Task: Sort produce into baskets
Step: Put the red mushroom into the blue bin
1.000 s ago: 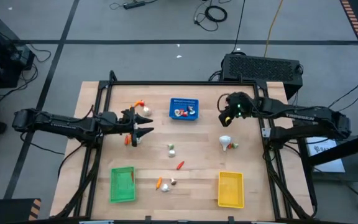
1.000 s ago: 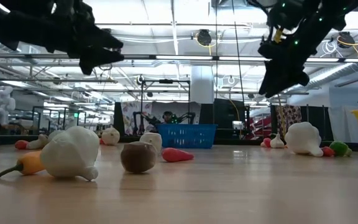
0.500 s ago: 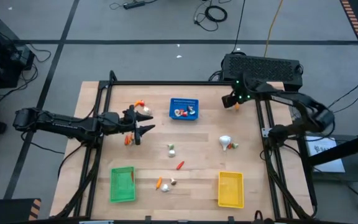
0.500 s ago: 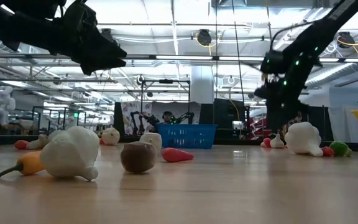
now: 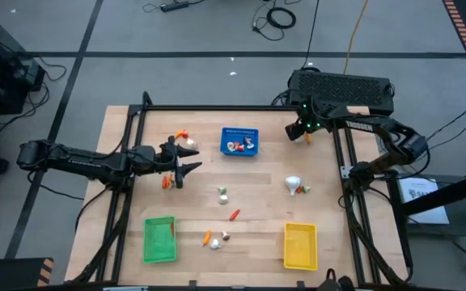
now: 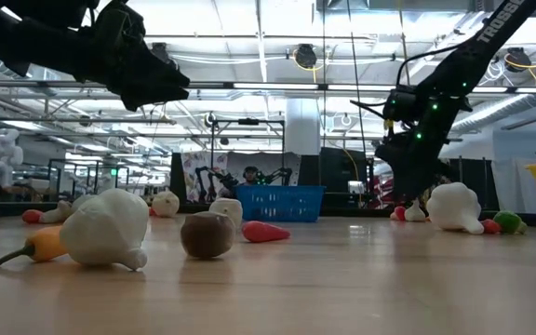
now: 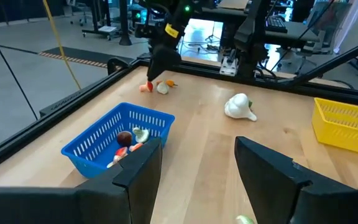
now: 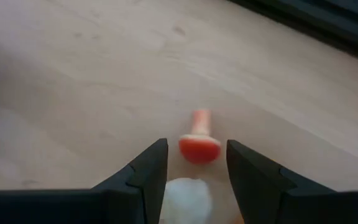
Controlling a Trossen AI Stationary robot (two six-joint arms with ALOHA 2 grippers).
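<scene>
Produce (image 5: 225, 194) | few pieces in blue basket (image 5: 239, 141); red piece in green, yellow looks empty, most loose nearby | right gripper (image 8: 192, 167) spread over red-capped piece (image 8: 199, 143) beyond basket | left gripper (image 5: 186, 158) spread, empty beside basket

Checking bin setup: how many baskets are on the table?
3. The blue basket sits at the far middle with a few pieces inside, the green basket at the near left, and the yellow basket at the near right. None looks hidden.

Right arm (image 5: 306, 129) — now at far corner
</scene>
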